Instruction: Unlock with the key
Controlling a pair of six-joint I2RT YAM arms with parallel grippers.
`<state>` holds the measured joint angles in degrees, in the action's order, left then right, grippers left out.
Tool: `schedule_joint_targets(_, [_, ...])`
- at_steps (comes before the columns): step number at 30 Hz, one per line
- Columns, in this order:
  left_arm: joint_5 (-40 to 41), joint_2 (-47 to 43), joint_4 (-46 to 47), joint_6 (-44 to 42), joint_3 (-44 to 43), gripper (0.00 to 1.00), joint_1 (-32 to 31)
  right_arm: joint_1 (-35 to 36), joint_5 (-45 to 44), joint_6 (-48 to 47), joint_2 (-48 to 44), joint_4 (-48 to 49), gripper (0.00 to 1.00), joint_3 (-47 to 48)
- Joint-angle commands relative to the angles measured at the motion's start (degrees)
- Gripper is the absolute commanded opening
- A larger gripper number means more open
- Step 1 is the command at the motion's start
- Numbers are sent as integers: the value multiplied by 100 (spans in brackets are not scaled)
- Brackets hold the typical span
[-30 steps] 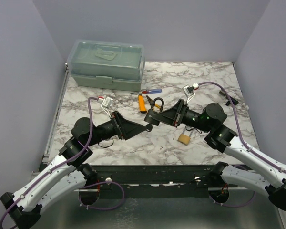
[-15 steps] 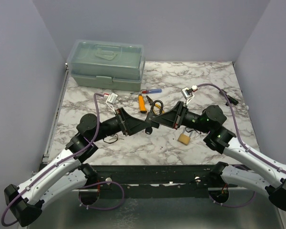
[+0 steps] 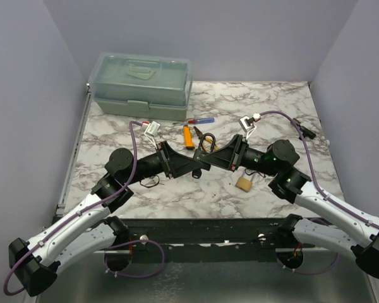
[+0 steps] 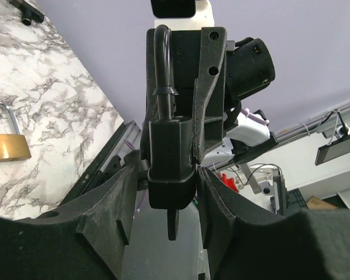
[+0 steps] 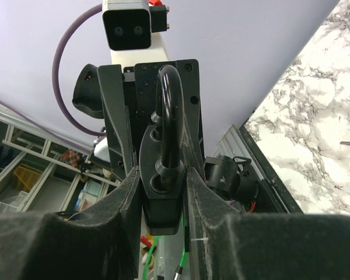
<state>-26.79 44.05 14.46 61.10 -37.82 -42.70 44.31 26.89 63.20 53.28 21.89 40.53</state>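
Presently the right gripper (image 5: 163, 186) is pinching the solid black metal padlock (image 4: 170, 163) by its body, its textured fingers (image 5: 123, 198) pressed against both flanks and holding the lock off the white-and-grey marbled table (image 3: 271, 101). The left gripper (image 4: 169, 175) faces it from the opposite side. Its fingers (image 4: 114, 204) stand half spread and close against the same padlock body, but the views do not show whether they press on it or merely flank it. A narrow dark tab (image 4: 172, 224) projects from the keyhole end of the padlock, at the end opposite the shackle. I judge this to be the key, already inserted, though its shape is too obscured to confirm. The curved black shackle (image 4: 161, 64) appears raised from the body on the leg that shows, so the lock reads as released. On that evidence, pickup and insertion look done, as do turning the key and freeing the shackle. Below the padlock and towards the right arm's base, a small brass padlock with a steel shackle (image 3: 243, 183) lies flat on the table. Just beyond the padlock on its far side lie a small orange object (image 3: 187, 136) and a screwdriver with a blue and red handle (image 3: 201, 120). Well apart, far and to the left of the padlock, stands a translucent pale-green plastic toolbox (image 3: 141, 85).
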Motion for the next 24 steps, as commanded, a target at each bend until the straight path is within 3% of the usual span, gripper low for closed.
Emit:
schedule_joint_targets(1, [-183,33,223,27,-21,48,35,42,204,109,43,680,0,102])
schedule_joint_targets(4, [-210,63,257,25,-20,42,39,40,232,122,99,735,0,89])
schedule_joint_targets(10, [-292,138,262,14,-11,0,41,40,189,102,111,720,0,109])
schedule_joint_targets(14, [-246,62,154,-28,37,0,39,41,118,6,83,460,1,186])
schedule_joint_targets(16, [-210,-1,39,-89,45,0,39,37,47,-65,42,267,9,234])
schedule_joint_targets(20, [-99,-168,-181,-202,79,0,40,34,-168,-248,-57,-197,43,366])
schedule_joint_targets(24, [-40,-256,-335,-279,100,0,38,42,-346,-456,-36,-641,61,646])
